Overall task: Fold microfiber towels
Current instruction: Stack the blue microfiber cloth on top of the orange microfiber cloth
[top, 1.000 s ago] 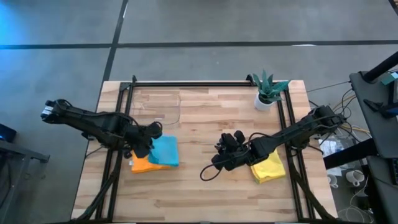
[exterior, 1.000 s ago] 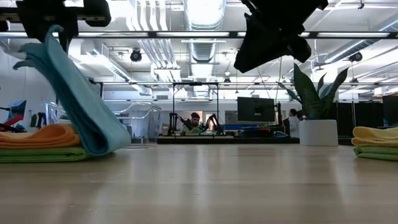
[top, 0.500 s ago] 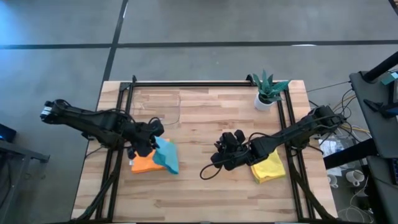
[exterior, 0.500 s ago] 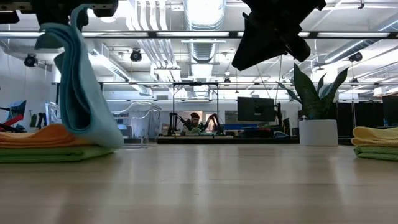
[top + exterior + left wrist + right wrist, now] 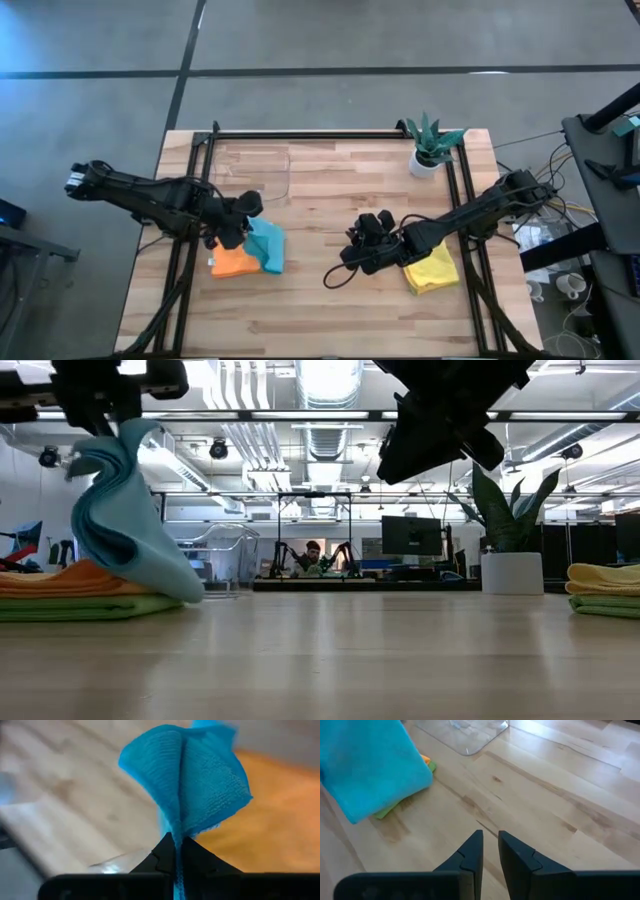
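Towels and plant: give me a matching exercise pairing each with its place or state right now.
Column one:
1. teal towel
2. orange towel
3. yellow towel
4. plant

Column two:
A. far right corner of the table
B. lying flat under the right arm
C. pinched and lifted by the left end effector
D. on a green towel

Pairs: 1-C, 2-D, 3-B, 4-A

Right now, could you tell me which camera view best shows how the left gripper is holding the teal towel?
The left wrist view: the left gripper is shut on the teal towel, fabric fanning beyond it. The low view shows it hanging over the stack; the high view shows it bunched; the right wrist view shows only cloth.
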